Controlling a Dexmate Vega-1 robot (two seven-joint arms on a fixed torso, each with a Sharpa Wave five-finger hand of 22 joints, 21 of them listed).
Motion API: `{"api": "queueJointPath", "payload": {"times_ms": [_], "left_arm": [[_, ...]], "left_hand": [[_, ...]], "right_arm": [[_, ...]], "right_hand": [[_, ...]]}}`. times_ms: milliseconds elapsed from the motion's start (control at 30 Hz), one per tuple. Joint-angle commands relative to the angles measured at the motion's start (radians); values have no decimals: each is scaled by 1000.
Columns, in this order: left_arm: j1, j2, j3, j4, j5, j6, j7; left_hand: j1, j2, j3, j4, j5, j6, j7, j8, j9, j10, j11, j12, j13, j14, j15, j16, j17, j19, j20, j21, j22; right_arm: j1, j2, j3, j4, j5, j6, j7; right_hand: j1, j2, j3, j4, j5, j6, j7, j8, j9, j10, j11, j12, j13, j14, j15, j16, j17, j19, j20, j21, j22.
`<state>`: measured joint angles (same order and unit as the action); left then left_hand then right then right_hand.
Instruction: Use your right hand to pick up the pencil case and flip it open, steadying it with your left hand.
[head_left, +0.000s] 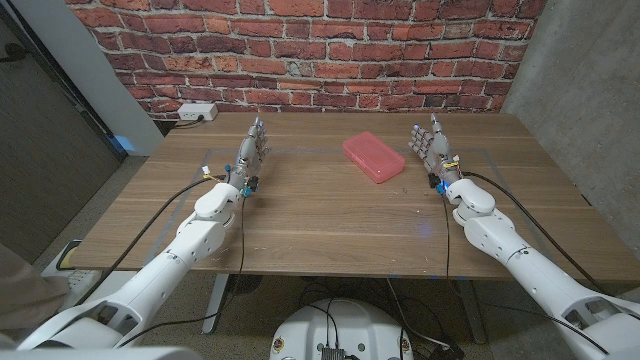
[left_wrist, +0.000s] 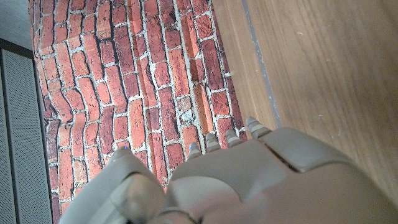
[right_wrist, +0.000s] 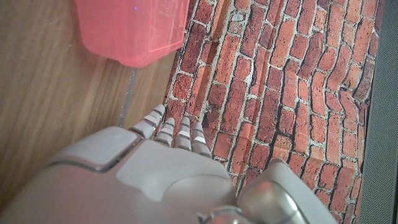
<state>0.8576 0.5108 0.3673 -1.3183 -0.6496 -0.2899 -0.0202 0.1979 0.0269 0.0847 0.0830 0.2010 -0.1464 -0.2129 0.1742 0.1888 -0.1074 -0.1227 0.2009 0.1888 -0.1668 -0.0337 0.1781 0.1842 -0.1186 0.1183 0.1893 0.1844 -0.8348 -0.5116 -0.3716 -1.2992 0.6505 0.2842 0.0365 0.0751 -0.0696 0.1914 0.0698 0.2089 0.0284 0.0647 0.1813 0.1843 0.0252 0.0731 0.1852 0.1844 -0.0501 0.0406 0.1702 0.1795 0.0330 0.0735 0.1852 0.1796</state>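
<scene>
Both robot hands (head_left: 254, 150) (head_left: 432, 147) flank the closed pencil case (head_left: 374, 158), apart.

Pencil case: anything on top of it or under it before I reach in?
Nothing lies on the pink pencil case; its closed lid is bare. It lies directly on the wooden table, apart from the right hand. What is inside cannot be seen.
</scene>
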Motion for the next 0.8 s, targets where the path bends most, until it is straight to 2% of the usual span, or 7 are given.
{"api": "queueJointPath", "payload": {"times_ms": [33,267,400,500,600,733,800], "left_arm": [[10,-3,-4,1,-8,-10,3],[1,1,-1,13,-4,-23,-19],[15,3,-9,-3,-7,-23,-4],[18,-5,-13,-3,-16,-30,-4],[20,-17,-13,-6,-15,-31,15],[14,-48,-8,-2,-14,-36,45],[1,-66,2,3,-6,-39,54]], "left_hand": [[4,0,-3,6,5,0,-8,7,2,5,-7,7,2,-17,-17,7,3,-11,2,6,3],[15,12,3,3,4,5,-8,14,2,13,-9,10,2,-18,-41,7,1,2,19,12,2],[17,14,3,2,3,8,-8,16,2,14,-6,10,2,-18,-36,7,1,-1,18,11,1],[18,15,3,1,2,11,-7,17,2,16,-4,11,2,-13,-40,10,1,-1,11,11,1],[21,12,-1,-1,0,21,-7,22,2,37,-9,19,2,30,-73,22,0,18,-25,18,0],[22,8,-4,-2,-1,35,-5,28,2,47,-5,21,2,35,-72,21,-1,29,-36,21,-1],[23,3,-9,-4,-1,59,-6,34,2,53,-2,22,2,36,-72,17,-2,57,-71,28,-3]], "right_arm": [[13,-14,-12,-12,-25,-17,-10],[13,-31,-18,-45,-69,-36,-58],[11,-54,-29,-85,-118,-72,-109],[24,-58,-36,-73,-120,-70,-82],[38,-71,-44,-73,-135,-79,-69],[47,-103,-49,-91,-161,-98,-62],[63,-113,-50,-66,-136,-93,6]], "right_hand": [[22,1,7,-10,4,-12,6,5,5,-9,10,6,4,-23,3,0,1,-11,8,3,4],[67,0,16,-39,4,-37,15,5,6,-12,19,12,6,-33,14,5,1,-1,-3,8,2],[97,-5,21,-60,3,-33,-6,12,6,-11,18,16,6,-33,19,8,1,4,2,10,1],[152,-18,27,-99,1,-56,-19,12,6,-69,31,3,8,-52,28,8,2,4,5,10,1],[194,-23,32,-126,0,-112,-34,2,8,-122,47,-2,9,-90,44,3,3,-12,9,5,2],[204,-25,33,-134,-1,-127,-34,1,9,-132,52,0,10,-99,53,4,3,-23,13,3,2],[209,-26,33,-137,-1,-138,-29,-1,9,-134,53,2,10,-108,57,3,3,-32,15,0,2]]}}
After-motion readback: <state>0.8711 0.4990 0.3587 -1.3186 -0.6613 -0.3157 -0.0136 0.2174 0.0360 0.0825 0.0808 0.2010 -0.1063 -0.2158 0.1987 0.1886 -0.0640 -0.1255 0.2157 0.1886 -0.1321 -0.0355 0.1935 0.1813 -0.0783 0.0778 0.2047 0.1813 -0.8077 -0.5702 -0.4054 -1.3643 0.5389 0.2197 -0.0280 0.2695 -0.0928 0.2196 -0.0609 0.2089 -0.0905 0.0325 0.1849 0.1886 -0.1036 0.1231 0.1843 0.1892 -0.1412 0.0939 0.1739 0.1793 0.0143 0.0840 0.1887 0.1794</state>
